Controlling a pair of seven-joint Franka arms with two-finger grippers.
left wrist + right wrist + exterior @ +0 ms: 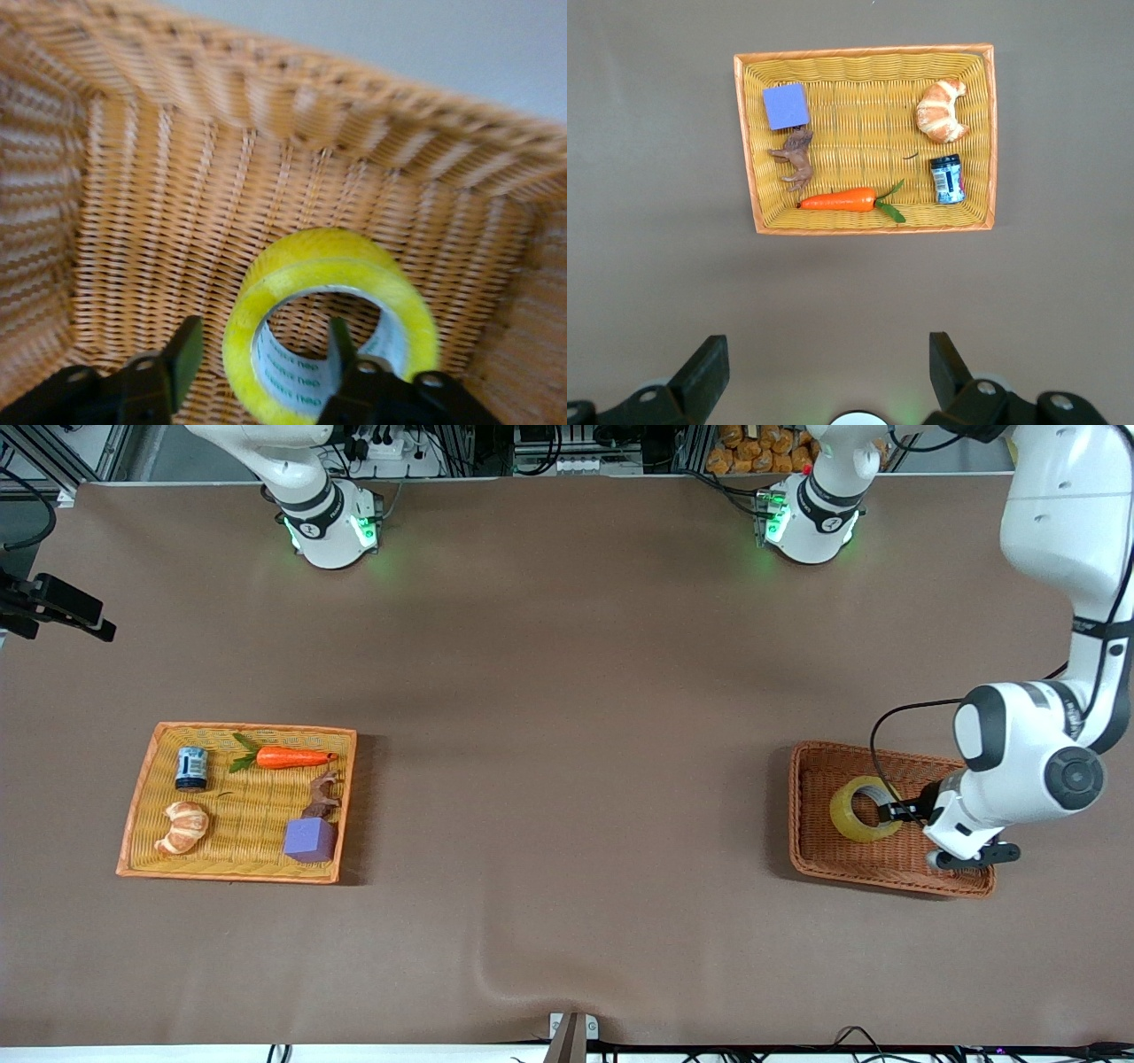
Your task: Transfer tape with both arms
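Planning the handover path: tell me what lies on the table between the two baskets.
Nothing: in the front view the brown table is bare between the yellow basket with the toys and the brown basket holding the tape.

Front camera high (facing robots); wrist cameras look down at baskets.
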